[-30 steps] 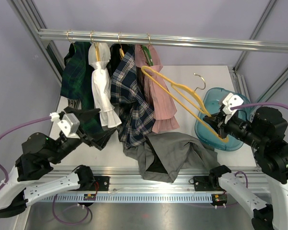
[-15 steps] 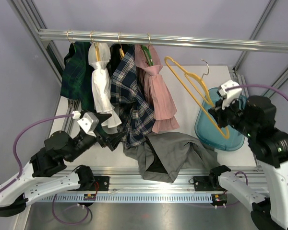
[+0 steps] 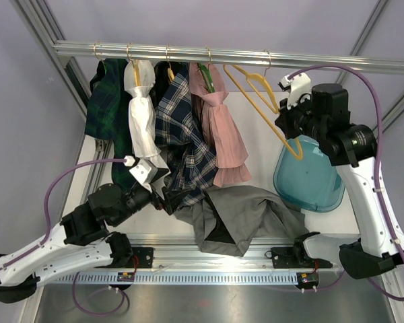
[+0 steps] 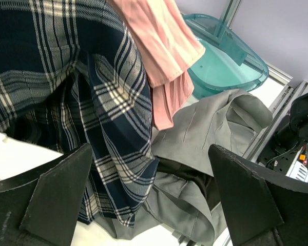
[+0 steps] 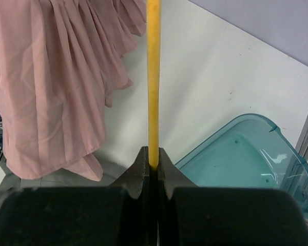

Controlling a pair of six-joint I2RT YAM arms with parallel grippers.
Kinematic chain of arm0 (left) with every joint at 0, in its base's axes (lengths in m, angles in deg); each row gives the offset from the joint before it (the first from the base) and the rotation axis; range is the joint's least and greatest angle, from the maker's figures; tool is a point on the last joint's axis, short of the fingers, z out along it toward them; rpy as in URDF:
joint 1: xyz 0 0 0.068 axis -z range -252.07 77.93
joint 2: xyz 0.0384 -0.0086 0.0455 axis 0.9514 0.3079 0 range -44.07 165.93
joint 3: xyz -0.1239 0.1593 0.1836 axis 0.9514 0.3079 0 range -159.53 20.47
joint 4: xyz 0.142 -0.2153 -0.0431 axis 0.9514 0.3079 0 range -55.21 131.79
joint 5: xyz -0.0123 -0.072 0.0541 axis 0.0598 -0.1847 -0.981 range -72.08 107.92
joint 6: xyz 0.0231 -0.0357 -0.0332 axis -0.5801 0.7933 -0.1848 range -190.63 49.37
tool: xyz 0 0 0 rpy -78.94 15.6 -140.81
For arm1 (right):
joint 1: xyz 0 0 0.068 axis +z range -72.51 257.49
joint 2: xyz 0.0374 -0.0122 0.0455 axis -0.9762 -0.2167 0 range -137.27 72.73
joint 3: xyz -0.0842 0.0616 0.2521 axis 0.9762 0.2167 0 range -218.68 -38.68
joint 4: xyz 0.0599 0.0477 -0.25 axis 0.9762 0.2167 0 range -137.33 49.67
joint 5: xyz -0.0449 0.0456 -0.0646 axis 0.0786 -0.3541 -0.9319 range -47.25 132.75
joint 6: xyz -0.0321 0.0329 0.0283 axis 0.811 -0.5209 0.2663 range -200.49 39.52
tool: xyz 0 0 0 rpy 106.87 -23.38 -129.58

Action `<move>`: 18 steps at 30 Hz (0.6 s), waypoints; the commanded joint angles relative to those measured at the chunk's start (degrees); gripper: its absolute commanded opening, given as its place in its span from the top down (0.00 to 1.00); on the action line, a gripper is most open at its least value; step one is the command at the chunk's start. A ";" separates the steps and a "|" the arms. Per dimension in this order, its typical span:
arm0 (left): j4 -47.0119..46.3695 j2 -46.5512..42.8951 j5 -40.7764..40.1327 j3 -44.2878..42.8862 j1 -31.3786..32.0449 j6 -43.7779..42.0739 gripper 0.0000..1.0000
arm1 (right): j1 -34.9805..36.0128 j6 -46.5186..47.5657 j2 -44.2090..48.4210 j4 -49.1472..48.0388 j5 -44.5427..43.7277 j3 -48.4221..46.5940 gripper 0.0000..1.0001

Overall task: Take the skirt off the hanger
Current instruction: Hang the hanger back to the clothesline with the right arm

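A grey skirt (image 3: pixel 246 215) lies crumpled on the table's front edge, off any hanger; it also shows in the left wrist view (image 4: pixel 205 138). My right gripper (image 3: pixel 287 131) is shut on the lower bar of a bare yellow hanger (image 3: pixel 259 91), whose hook sits at the rail (image 3: pixel 323 62). In the right wrist view the gripper (image 5: pixel 153 159) pinches the yellow bar (image 5: pixel 153 77). My left gripper (image 3: pixel 167 195) is open and empty, its jaws wide (image 4: pixel 150 154), just before the hem of the navy plaid skirt (image 4: pixel 82 92), which hangs on the rail (image 3: pixel 185 141).
A pink skirt (image 3: pixel 222 128) hangs right of the plaid one. A dark green plaid skirt (image 3: pixel 106 101) and a white garment (image 3: pixel 141 121) hang at the left. A teal tub (image 3: pixel 310 182) stands at the right on the white table.
My right arm has lifted the yellow hanger up and back, from over the tub to the rail. My left arm has moved right, to the plaid skirt's hem.
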 commanded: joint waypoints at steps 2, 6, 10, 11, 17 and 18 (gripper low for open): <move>-4.06 -1.94 -0.83 1.84 -0.16 1.40 0.01 | -0.22 -0.87 -2.98 -4.64 0.65 -3.49 1.00; -3.19 -2.12 -0.83 2.54 -0.16 1.22 0.01 | -0.13 -1.13 -5.54 -5.52 0.83 -4.19 1.00; -3.09 -2.20 -0.74 3.16 -0.08 1.57 0.01 | -0.22 -2.00 -8.26 -5.96 1.01 -5.25 1.00; -3.18 -2.12 -0.74 3.34 -0.16 1.75 0.01 | -0.13 -2.18 -8.70 -5.78 1.18 -5.68 1.00; -3.10 -2.90 -0.74 4.48 -0.07 3.15 0.01 | -0.22 -3.24 -10.11 -6.04 1.97 -4.29 1.00; -3.10 -3.17 -0.83 4.65 -0.07 3.33 0.01 | -0.13 -3.24 -10.11 -5.96 2.06 -4.11 1.00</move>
